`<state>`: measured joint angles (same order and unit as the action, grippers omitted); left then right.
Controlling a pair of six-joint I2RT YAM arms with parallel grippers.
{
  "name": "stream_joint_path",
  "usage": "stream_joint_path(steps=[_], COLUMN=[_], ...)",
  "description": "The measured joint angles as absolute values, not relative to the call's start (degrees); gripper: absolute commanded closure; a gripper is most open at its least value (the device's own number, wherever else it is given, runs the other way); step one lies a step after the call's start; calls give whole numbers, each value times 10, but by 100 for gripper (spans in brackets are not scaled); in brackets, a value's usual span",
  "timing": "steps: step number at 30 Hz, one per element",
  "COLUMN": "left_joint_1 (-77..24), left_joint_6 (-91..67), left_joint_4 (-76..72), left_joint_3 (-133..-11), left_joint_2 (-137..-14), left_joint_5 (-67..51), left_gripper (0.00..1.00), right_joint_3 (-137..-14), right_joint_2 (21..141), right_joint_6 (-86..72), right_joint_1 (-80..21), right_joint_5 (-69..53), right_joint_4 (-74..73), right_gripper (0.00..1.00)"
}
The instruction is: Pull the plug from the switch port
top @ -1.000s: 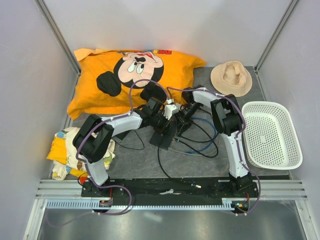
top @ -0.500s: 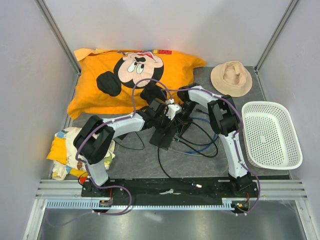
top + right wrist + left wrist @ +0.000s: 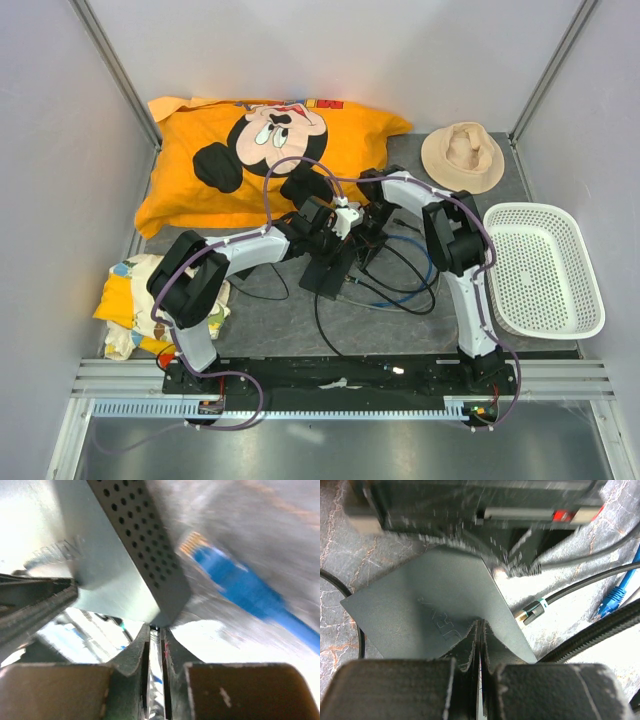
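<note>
**Grey mat, white walls: both arms crowd the switch**

Grey marbled matting [image 3: 260, 320] covers the table between white walls. The switch [image 3: 430, 610] lies flat at its middle. The left gripper [image 3: 480, 624] has its fingers pressed together, tips resting on the switch's lid, apparently to pin it. The right gripper [image 3: 156, 630] comes in from the right at a corner of the switch. Its fingers stand narrow with a slim gap. Whether they pinch a plug or cable cannot be told, since glare and blur hide the port.

If the grip sits on cable rather than plug body, a pull could slip or strain the lead. If the left tips slide on the smooth lid, the box would likely drag along instead of letting go. Wrists this close could also knock together.

A loose black plug [image 3: 532, 610], a blue cable [image 3: 240, 587] and black cable loops [image 3: 400, 290] clutter the switch's right side and could snag. The orange pillow [image 3: 200, 190], hat [image 3: 462, 155] and white basket [image 3: 548, 332] lie well apart.
</note>
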<state>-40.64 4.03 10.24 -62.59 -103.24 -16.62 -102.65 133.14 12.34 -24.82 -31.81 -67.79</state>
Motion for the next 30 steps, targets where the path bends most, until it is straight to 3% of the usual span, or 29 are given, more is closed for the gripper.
stream_joint_path(steps=[15,17,18,19,22,30], left_joint_1=[-406,-405,-404,-402,-395,-380], left_joint_6=[53,57,58,60,63,72], left_joint_4=[106,107,107,109,109,117], left_joint_3=[-628,-629,-629,-629,-629,-621], left_joint_2=[-1032,-1032,-1032,-1032,-1032,-1025], left_joint_5=[-168,-169,-170,-171,-171,-191], left_gripper=[98,98,98,98,98,98], right_joint_3=[-987,-987,-987,-987,-951,-715], right_joint_2=[1211,1207,1205,1203,1176,1025], right_joint_6=[187,187,190,200,226,316], right_joint_1=[-178,-163,-156,-150,-149,-174], right_joint_5=[-118,-116,-121,-128,-158,-208], right_joint_4=[-530,-521,-520,-522,-508,-480], right_gripper=[100,76,60,55,48,45])
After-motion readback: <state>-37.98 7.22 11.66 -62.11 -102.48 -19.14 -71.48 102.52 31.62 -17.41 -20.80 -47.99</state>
